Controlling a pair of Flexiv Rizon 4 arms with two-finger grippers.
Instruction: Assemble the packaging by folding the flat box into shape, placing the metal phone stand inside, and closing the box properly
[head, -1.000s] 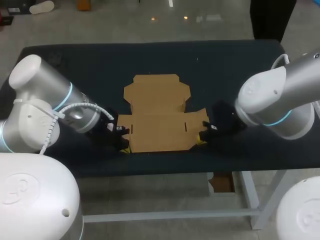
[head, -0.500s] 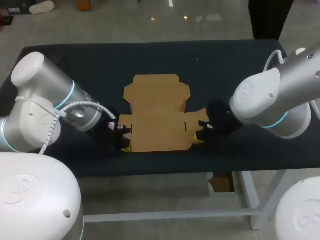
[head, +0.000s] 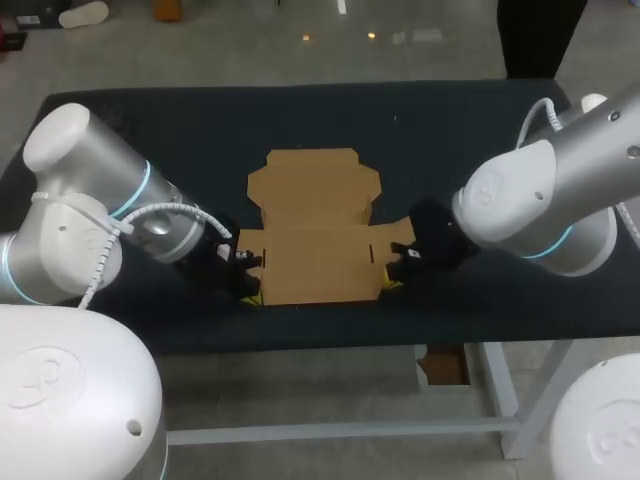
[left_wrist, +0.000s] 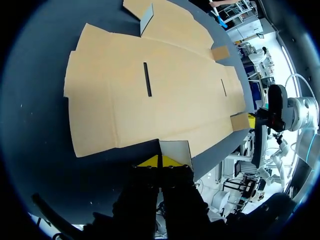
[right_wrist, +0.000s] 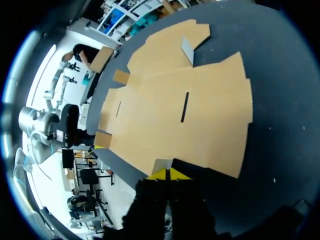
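The surface (head: 450, 130) is a wide rectangle under a dark, nearly black covering, running from the far left to the far right. In both wrist views a few tiny pale specks dot the covering. Below the near edge a white metal frame shows: a crossbar (head: 330, 430) runs left to right, meeting an upright leg (head: 505, 410) at the near right.

Soft, even light falls from overhead. The dark table (head: 300, 110) soaks it up and looks dim, while the flat box (head: 315, 250) is evenly lit. The white left arm (head: 70, 190) and right arm (head: 530, 200) carry mild highlights, with faint shadows beneath them. In both wrist views, strong glare lies past the table's near edge.
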